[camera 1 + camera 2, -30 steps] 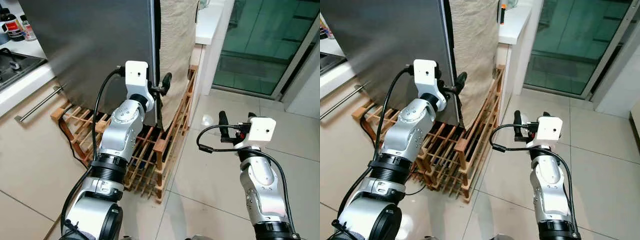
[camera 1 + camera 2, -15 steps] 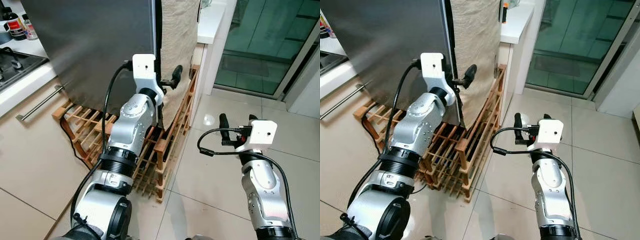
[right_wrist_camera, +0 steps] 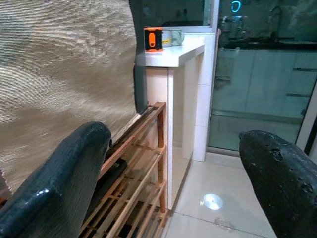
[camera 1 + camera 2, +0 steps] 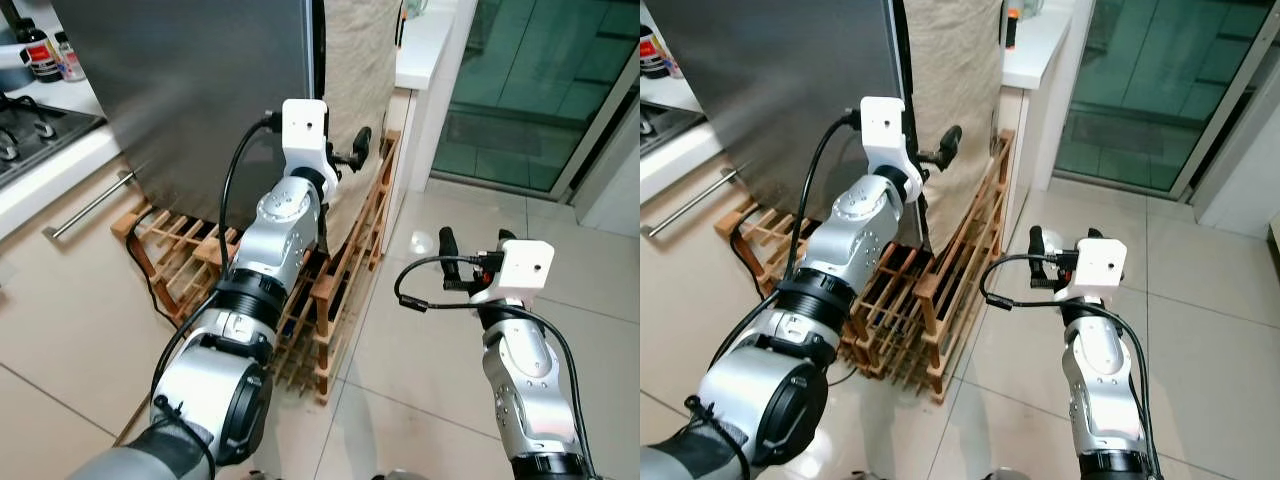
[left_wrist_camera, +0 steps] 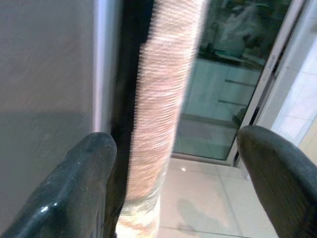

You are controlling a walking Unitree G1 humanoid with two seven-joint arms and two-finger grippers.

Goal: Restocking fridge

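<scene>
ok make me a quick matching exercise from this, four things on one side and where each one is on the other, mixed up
Things:
1. left gripper
2. right gripper
3. wooden rack
4. orange and black item

Places:
A. on the white counter top
B. on the floor at the foot of the fridge
C. raised at the fridge door's edge, by the beige cloth
D. held over the floor tiles, apart from the fridge

Pairs: 1-C, 2-D, 3-B, 4-A
</scene>
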